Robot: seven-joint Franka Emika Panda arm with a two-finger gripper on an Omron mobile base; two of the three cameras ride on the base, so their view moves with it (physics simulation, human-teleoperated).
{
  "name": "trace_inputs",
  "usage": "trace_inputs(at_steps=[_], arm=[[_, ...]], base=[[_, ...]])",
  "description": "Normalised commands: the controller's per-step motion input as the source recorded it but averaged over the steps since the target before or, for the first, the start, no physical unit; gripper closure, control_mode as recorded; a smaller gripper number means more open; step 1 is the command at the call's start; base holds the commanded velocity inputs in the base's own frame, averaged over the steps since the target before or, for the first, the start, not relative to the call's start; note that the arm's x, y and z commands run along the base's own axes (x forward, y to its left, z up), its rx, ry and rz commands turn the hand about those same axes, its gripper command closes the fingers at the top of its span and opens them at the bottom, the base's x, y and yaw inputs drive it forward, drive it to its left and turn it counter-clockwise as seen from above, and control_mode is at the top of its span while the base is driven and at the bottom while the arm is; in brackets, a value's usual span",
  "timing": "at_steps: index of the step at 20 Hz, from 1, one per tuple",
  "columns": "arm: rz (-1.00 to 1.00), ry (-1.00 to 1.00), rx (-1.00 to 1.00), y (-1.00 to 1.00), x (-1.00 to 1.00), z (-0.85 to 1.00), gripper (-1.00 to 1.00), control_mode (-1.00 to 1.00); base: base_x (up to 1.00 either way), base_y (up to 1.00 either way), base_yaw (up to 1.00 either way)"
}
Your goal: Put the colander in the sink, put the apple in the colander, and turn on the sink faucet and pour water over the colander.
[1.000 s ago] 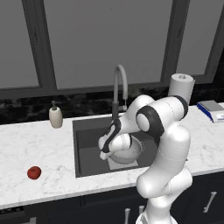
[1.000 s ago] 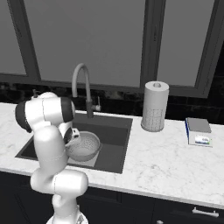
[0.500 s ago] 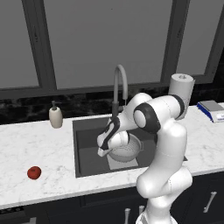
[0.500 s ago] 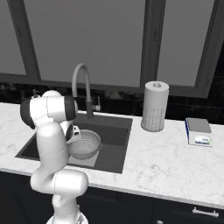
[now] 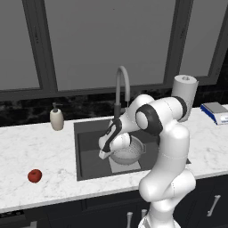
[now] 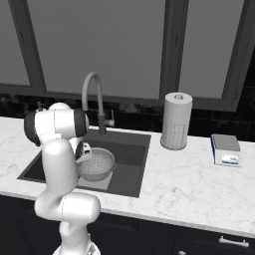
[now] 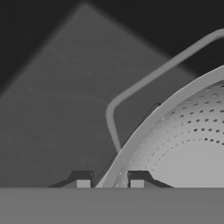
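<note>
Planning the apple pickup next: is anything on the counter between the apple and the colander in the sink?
Nothing visible. The apple lies alone on the counter left of the sink; only bare marble and basin separate it from the colander. The soap dispenser stands farther back.

Colander (image 5: 128, 152) in sink (image 5: 89, 151), apple (image 5: 35, 175) on counter (image 5: 26, 151).

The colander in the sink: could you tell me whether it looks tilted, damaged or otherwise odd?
Nothing stands out. The colander sits upright in the sink, intact, its rim between the fingertips of the gripper. The apple lies on the counter, left of the basin.
</note>
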Motion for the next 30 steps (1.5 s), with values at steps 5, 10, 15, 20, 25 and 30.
trace_inputs(at_steps=[5, 10, 15, 20, 25, 30], arm=[[0.00, 0.00, 0.00, 0.00, 0.00, 0.00, -1.00, -1.00], [0.00, 0.00, 0.00, 0.00, 0.00, 0.00, -1.00, -1.00], [0.00, 0.00, 0.00, 0.00, -0.03, 0.24, -1.00, -1.00], [-0.01, 0.00, 0.00, 0.00, -0.34, 0.54, -1.00, -1.00], [-0.04, 0.00, 0.00, 0.00, -0.61, 0.60, -1.00, -1.00], [-0.07, 0.00, 0.00, 0.00, -0.75, 0.55, -1.00, -1.00]], base=[[0.00, 0.00, 0.00], [0.00, 0.00, 0.00], [0.00, 0.00, 0.00], [0.00, 0.00, 0.00], [0.00, 0.00, 0.00], [0.00, 0.00, 0.00]])
